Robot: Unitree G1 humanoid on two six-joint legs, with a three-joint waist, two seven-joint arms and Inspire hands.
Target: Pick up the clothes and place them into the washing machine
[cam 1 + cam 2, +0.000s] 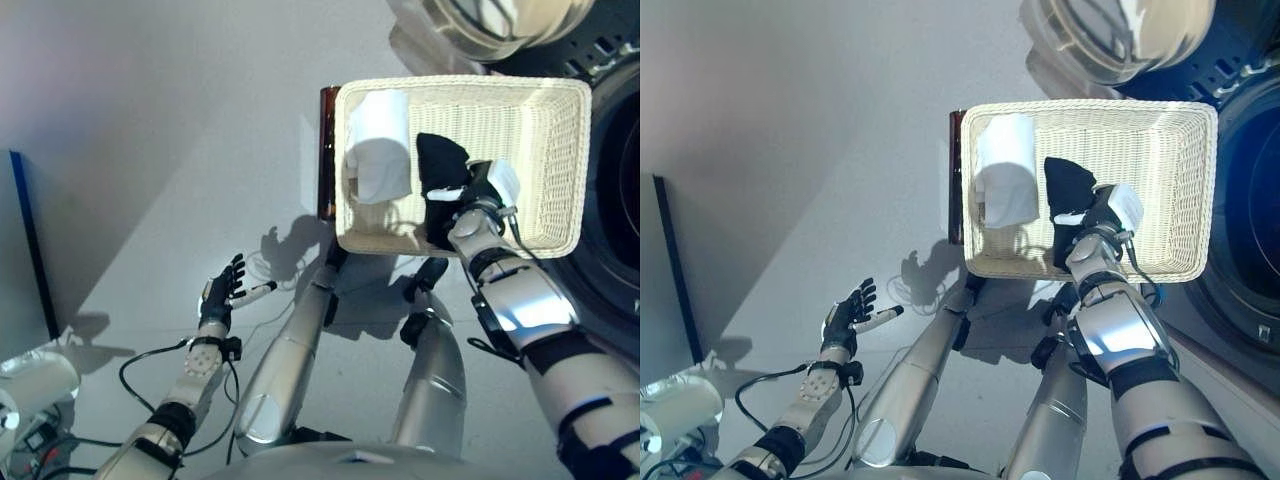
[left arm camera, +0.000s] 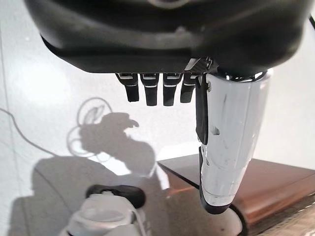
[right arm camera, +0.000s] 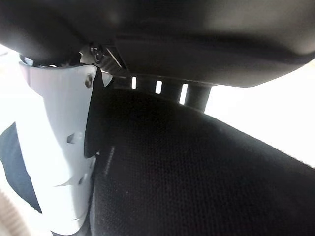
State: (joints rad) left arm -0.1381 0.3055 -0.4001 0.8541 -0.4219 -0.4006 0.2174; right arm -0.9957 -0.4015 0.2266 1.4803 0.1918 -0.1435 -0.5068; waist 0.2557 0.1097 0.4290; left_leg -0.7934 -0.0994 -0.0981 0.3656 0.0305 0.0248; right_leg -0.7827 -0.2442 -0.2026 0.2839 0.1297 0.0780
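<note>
A white wicker basket (image 1: pixel 460 85) stands ahead on a brown stand. In it lie a white garment (image 1: pixel 380 150) on the left and a black garment (image 1: pixel 440 160) in the middle. My right hand (image 1: pixel 480 195) is down in the basket on the black garment. In the right wrist view the black garment (image 3: pixel 197 172) fills the space past the palm, with the white-covered thumb (image 3: pixel 59 147) lying against it. My left hand (image 1: pixel 222 290) hangs low at the left over the bare floor, open and holding nothing, also seen in the left wrist view (image 2: pixel 152 91).
The washing machine's dark drum opening (image 1: pixel 620 180) is at the right, right beside the basket. Its round door (image 1: pixel 490 25) stands swung open at the top. The brown stand shows past the basket's left side. A dark blue panel (image 1: pixel 30 240) stands at far left.
</note>
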